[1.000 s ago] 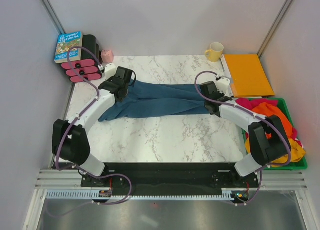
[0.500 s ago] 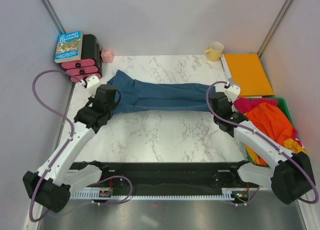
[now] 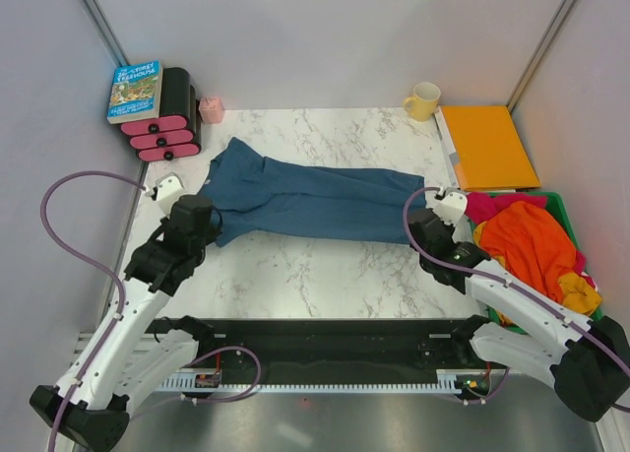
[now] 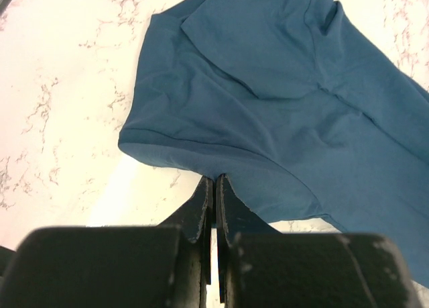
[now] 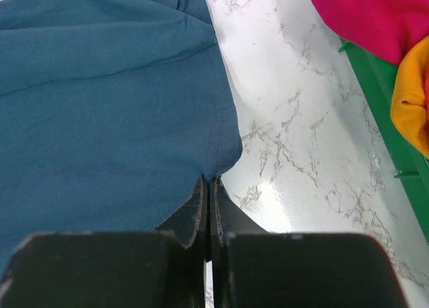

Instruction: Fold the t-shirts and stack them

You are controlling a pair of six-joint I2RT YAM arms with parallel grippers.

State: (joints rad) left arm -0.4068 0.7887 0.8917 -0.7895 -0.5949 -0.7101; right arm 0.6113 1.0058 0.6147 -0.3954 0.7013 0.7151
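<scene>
Left gripper [image 4: 214,181]: fingers pressed together, pinching the near hem of the blue t-shirt [image 3: 305,196] at its left end.
Right gripper [image 5: 209,180]: fingers closed tight on the shirt's near right corner.
Blue t-shirt: stretched sideways across the marble table [image 3: 325,275] from 9 o'clock to 3 o'clock, loosely creased.
Green bin [image 3: 591,324]: at 4 o'clock beside the table, holding an orange garment [image 3: 527,240] and a pink garment [image 3: 487,206].
Yellow mug [image 3: 423,100]: 1 o'clock.
Book [image 3: 135,90]: 11 o'clock.
</scene>
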